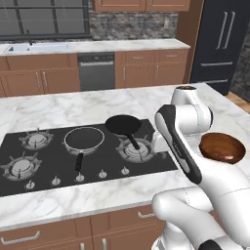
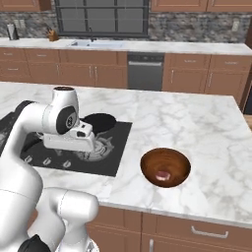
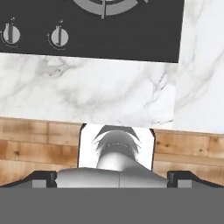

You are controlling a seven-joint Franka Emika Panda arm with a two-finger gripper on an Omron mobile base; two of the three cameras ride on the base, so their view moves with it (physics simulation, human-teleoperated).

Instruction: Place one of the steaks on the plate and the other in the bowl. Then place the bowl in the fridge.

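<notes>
Near the surface's front edge the bowl (image 2: 165, 167) sits, a steak (image 2: 162, 174) inside. Rigid, glossy and likely slippery, moderately heavy; best pinched over its rim. The jaws stand spread, empty. Farther off, the fridge (image 1: 220, 39).

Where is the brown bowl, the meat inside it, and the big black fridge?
bowl (image 2: 178, 161), right base view, on its inner wall, right side.
steak (image 2: 162, 174), right base view, on the reddish piece at the bowl's bottom.
fridge (image 1: 215, 39), left base view, on its left door.
</notes>
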